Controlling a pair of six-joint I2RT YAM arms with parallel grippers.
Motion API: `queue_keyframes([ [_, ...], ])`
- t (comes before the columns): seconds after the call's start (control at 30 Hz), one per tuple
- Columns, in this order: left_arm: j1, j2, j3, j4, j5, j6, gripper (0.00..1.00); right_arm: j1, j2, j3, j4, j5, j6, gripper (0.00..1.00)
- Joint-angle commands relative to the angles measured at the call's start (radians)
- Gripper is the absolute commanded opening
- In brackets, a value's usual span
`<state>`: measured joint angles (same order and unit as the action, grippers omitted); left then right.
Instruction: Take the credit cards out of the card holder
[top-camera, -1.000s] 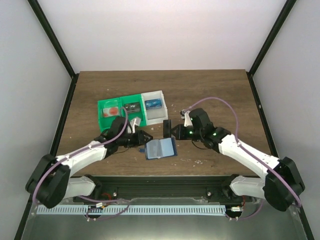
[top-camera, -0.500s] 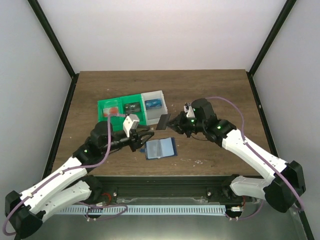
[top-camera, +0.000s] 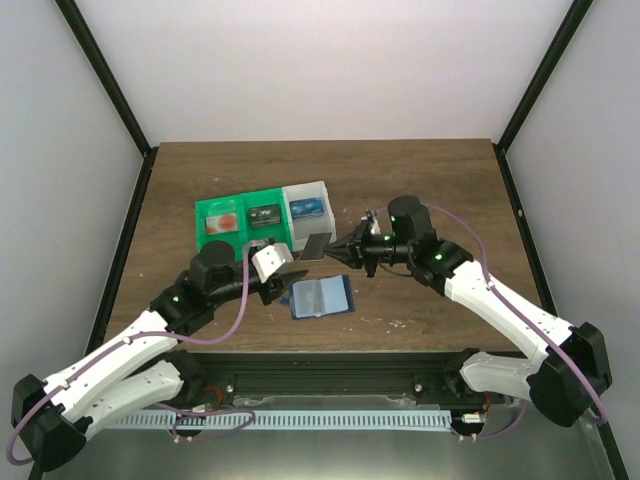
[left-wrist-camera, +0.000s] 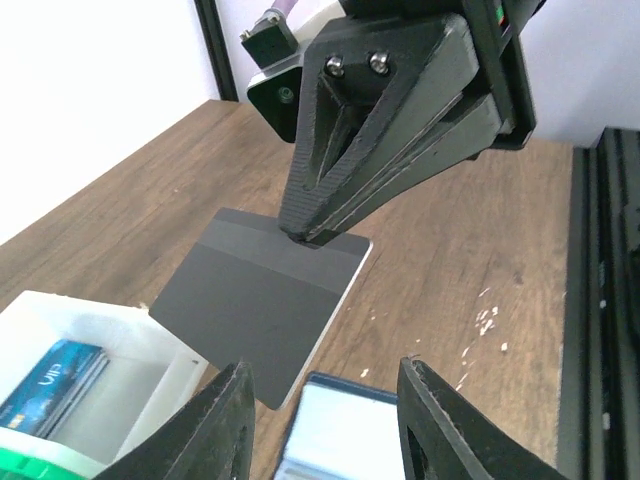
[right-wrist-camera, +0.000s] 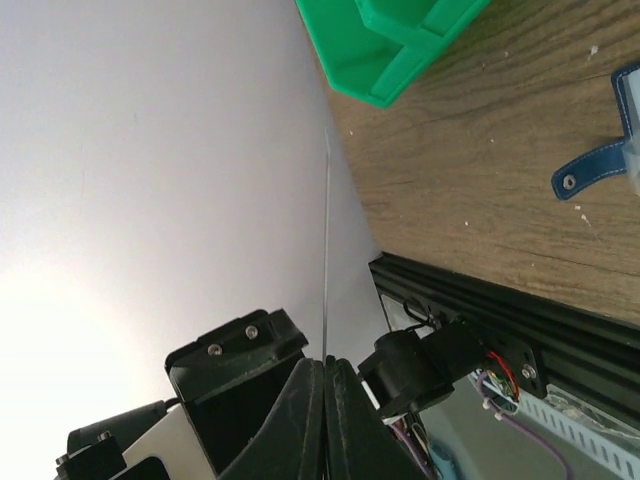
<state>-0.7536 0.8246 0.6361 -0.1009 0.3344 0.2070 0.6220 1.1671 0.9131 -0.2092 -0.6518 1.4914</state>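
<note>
Pinching the dark card (left-wrist-camera: 262, 305) by its upper edge, the right gripper (left-wrist-camera: 303, 236) has both fingers pressed together on the plastic. The card hangs tilted in the air, its low corner over the rim of the tray's white compartment (whether it touches that rim cannot be told). In the top view the card sits at 12 o'clock of the card holder (top-camera: 322, 297), which lies open and flat on the table (top-camera: 440, 180) toward the 6 o'clock edge, inner leaves facing up. The left gripper (top-camera: 287, 286) hovers at 9 o'clock of the holder, its fingers (left-wrist-camera: 228, 420) partly open with nothing between them. The tray (top-camera: 210, 238) stands at 11 o'clock of the holder, with a card with a red spot (top-camera: 226, 222) in the left green compartment, a second dark card (top-camera: 264, 214) in the middle one and a blue card (top-camera: 307, 208) in the white one. From the right wrist the held card shows edge-on as a thin line.
</note>
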Motion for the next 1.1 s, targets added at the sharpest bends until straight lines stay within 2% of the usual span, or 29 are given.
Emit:
queue_keyframes([
  [0.0,-0.004,0.022,0.027,-0.003,-0.042,0.134,0.41,-0.010,-0.018,-0.021,0.055,-0.067,0.035,0.00],
  [0.2,-0.009,-0.008,-0.005,0.023,-0.067,0.214,0.41,-0.010,-0.012,-0.025,0.064,-0.100,0.031,0.00],
  [0.47,-0.011,-0.033,-0.032,0.023,0.004,0.322,0.43,-0.009,-0.001,-0.024,0.085,-0.125,0.047,0.01],
  [0.63,-0.010,-0.010,-0.038,0.028,-0.026,0.353,0.43,-0.009,0.006,-0.019,0.104,-0.140,0.052,0.00],
  [0.83,-0.012,-0.002,-0.039,0.066,-0.070,0.365,0.36,-0.010,0.011,-0.027,0.126,-0.159,0.060,0.00],
  [1.07,-0.012,-0.045,-0.070,0.115,-0.109,0.369,0.16,-0.010,0.007,-0.054,0.163,-0.169,0.074,0.01],
])
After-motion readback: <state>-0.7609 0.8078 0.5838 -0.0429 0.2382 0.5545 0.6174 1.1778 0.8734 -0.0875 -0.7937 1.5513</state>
